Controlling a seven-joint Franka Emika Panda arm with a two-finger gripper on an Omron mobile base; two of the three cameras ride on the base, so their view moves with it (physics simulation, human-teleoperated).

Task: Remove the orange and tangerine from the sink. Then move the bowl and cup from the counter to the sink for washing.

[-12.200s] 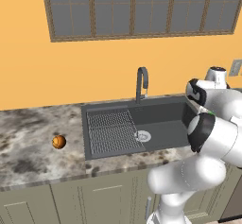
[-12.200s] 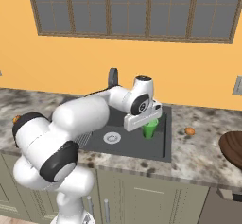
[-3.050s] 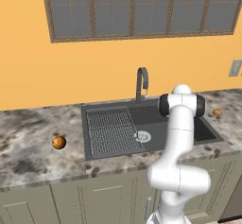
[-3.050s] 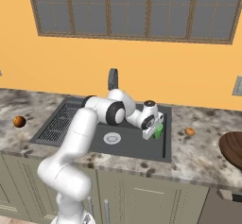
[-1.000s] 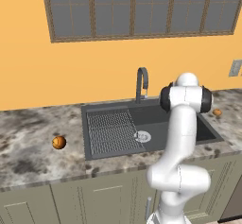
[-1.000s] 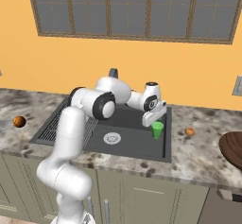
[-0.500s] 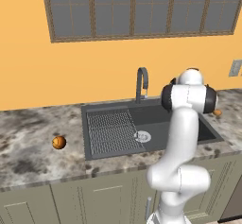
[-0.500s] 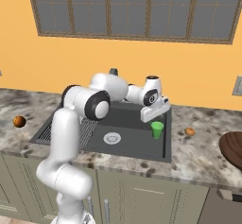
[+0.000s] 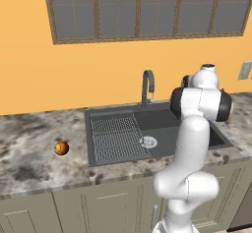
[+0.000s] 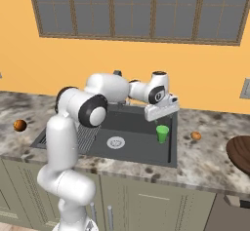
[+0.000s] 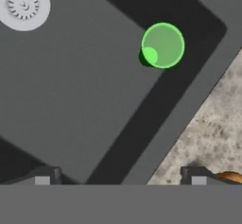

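The green cup point(image 10: 162, 133) stands upright on the floor of the dark sink point(image 10: 136, 136), near its right wall. From above, the cup point(image 11: 163, 45) shows its round mouth, away from the silver drain point(image 11: 23, 4). My gripper point(image 10: 161, 113) hovers a short way above the cup, apart from it. In the hand view my gripper point(image 11: 120, 176) is open with nothing between its fingertips point(image 11: 45, 176). The brown bowl point(image 10: 241, 154) sits on the counter at the far right. Two round orange fruits lie on the counter: one point(image 10: 196, 135) right of the sink, one point(image 9: 61, 148) left of it. I cannot tell which is the tangerine.
The curved faucet point(image 9: 147, 84) rises behind the sink, and the ribbed draining grid point(image 9: 115, 136) fills its left half. Marbled counter point(image 10: 210, 162) runs on both sides. A window sits in the orange wall above. My arm hides the sink's right part in the left base view.
Over the last second my open gripper has lifted up off the cup, which stays standing in the sink. Twelve seconds ago the cup was still in my gripper.
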